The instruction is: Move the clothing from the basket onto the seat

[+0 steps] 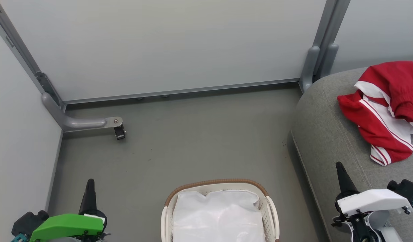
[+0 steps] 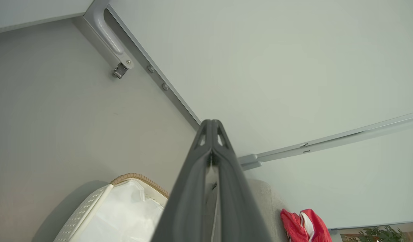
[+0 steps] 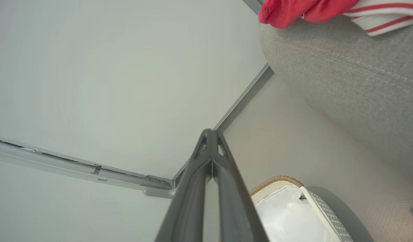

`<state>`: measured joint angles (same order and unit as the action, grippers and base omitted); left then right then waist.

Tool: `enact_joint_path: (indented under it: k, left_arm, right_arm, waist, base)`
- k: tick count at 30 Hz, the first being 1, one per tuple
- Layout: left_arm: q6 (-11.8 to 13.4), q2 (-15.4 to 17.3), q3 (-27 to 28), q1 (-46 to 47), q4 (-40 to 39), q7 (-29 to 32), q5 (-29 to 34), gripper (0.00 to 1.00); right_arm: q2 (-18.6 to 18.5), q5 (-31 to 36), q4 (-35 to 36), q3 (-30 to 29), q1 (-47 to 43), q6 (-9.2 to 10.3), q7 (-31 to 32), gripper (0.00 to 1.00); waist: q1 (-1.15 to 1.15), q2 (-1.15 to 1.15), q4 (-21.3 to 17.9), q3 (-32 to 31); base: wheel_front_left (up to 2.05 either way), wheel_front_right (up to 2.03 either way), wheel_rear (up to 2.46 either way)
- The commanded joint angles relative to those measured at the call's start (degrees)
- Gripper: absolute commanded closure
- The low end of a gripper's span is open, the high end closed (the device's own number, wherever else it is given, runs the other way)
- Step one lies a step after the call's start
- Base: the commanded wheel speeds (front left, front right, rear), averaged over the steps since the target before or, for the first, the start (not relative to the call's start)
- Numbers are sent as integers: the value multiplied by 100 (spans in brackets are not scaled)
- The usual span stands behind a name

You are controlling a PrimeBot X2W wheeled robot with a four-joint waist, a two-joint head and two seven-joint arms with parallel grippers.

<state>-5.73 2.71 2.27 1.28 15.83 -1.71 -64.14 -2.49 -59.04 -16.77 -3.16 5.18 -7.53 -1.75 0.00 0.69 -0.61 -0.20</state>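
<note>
One grey sofa seat, at the robot's right, carries the clothing, a crumpled red heap with white striped trim. It lies well apart from the one white basket on the floor, whose cloth liner lies bare where visible; whether the heap is one garment or two cannot be told. The fabric is judged light, limp and apt to sag, best pinched at a raised fold; the two tools, left tool and right tool, are clenched on nothing.

Head camera high, facing down-forward. Wrist cameras low, angled across floor. All share basket, seat.
</note>
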Motion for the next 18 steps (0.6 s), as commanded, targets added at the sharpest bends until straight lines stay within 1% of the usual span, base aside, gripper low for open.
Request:
enact_joint_path:
  k: [1,18]
  left_arm:
    - [-38,21,51,162,-64,35,-145,100]
    - [-93,23,176,299,-96,293,-999,100]
  right_arm:
    - [-34,-175,82,-33,98,4,41,100]
    - [-40,-1180,143,-137,128,4,297,100]
  waist:
    - [0,-33,1,0]
    - [0,-43,17,7]
  base:
    - [0,0,0]
    - [0,0,0]
